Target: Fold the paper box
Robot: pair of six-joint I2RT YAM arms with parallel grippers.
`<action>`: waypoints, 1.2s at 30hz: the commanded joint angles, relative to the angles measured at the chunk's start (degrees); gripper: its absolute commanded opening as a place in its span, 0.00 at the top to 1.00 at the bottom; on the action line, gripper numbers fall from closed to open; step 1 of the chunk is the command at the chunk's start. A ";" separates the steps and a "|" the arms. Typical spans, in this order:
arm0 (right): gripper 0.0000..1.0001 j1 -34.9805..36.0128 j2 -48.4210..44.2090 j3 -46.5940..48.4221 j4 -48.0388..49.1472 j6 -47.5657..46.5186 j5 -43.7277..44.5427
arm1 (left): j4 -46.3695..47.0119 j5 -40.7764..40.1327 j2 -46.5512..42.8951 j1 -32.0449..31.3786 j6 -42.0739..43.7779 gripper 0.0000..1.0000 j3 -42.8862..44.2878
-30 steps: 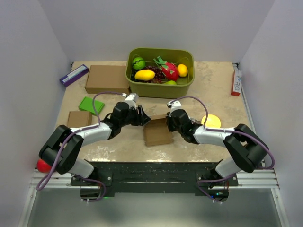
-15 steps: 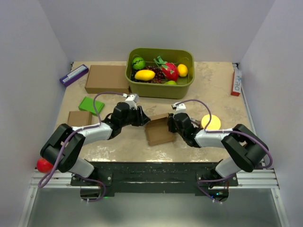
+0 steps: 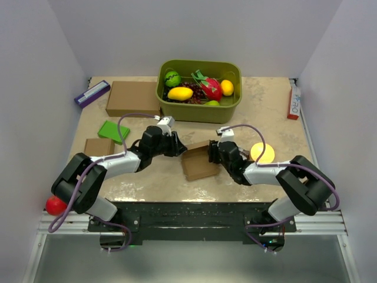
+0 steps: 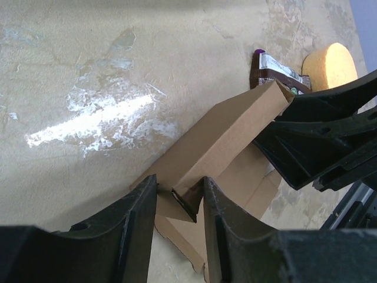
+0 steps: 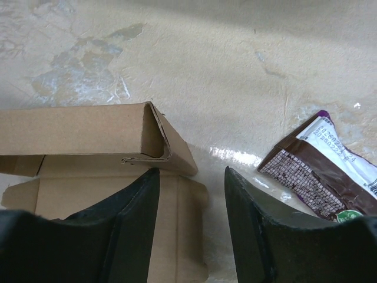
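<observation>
The paper box (image 3: 197, 165) lies flat-bottomed in the middle of the table, brown thin cardboard with its far wall folded up. In the left wrist view that wall (image 4: 227, 138) runs away from me, and its near corner sits between my left fingers (image 4: 141, 218), touching both. My left gripper (image 3: 178, 147) is closing on that corner. My right gripper (image 3: 211, 154) stands open at the box's right end. Its left finger (image 5: 126, 224) hangs over the side flap (image 5: 185, 236), just below the raised wall (image 5: 88, 132), and grips nothing.
A brown snack wrapper (image 5: 321, 171) lies right of the box, next to a yellow disc (image 3: 263, 152). At the back stand a green bin of fruit (image 3: 199, 109) and a large brown carton (image 3: 134, 98). A green block (image 3: 113, 130) and a small carton (image 3: 98, 147) sit left.
My right gripper has opened and let go of the box's right end. My left jaws have narrowed onto the box's left corner. The box has barely shifted.
</observation>
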 commanded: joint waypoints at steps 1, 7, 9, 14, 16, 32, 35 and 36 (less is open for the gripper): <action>0.51 -1.20 -1.14 -0.26 5.44 -2.55 1.28 | -2.14 0.78 0.95 -0.10 2.66 0.61 2.14; 0.53 -2.17 0.00 -1.40 10.97 -3.96 -0.83 | -3.02 0.61 0.69 -0.01 3.37 0.62 2.58; 0.54 -2.34 0.79 -0.97 12.20 -4.58 -1.88 | -3.37 0.78 0.86 -0.10 3.63 0.62 2.84; 0.55 -3.22 2.90 -1.05 15.80 -6.34 -4.42 | -4.69 0.70 1.39 0.08 4.07 0.63 3.80; 0.55 -4.09 3.60 -1.23 17.12 -6.95 -6.18 | -5.13 0.78 1.65 0.25 4.34 0.63 4.24; 0.48 -6.56 9.93 -0.44 26.79 -11.17 -13.65 | -8.82 4.03 4.73 2.71 6.53 0.64 9.25; 0.58 -6.91 11.25 0.17 28.37 -11.87 -15.23 | -9.17 4.56 5.25 3.07 6.62 0.65 9.96; 0.60 -6.83 11.60 0.18 28.73 -12.13 -15.50 | -9.18 4.65 5.43 3.33 6.62 0.65 10.05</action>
